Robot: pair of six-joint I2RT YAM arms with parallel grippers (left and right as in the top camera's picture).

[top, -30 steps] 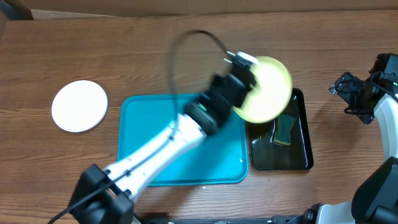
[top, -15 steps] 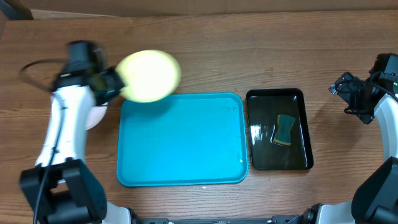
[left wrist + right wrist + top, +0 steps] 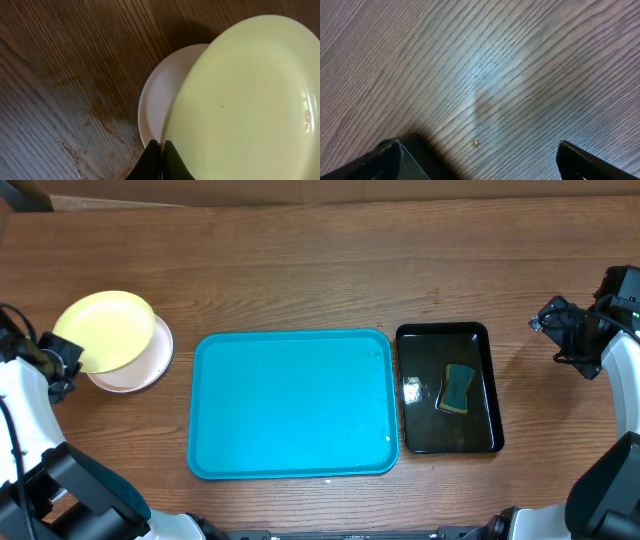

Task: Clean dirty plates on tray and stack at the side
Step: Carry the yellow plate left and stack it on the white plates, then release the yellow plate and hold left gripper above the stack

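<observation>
- I see the left tool (image 3: 161, 156) clamped on the rim of the yellow plate (image 3: 250, 100).
- Yellow plate overlaps the white plate (image 3: 152, 105), both left of the tray (image 3: 290, 405); I cannot tell if they touch.
- Right tool (image 3: 480, 160) spread wide over the table (image 3: 495, 60), well right of the tray.

A robotics lab bench staged for dishwashing: a wood-grain desk (image 3: 300, 270) with the left arm (image 3: 25, 415) at 8 o'clock and the right arm (image 3: 622, 370) at 3 o'clock, brown cardboard (image 3: 300, 190) along 12 o'clock, and props, a cyan tray (image 3: 290, 410), a pale yellow plate (image 3: 105, 330), a sponge (image 3: 458, 388) in a black tray (image 3: 450, 435).
</observation>
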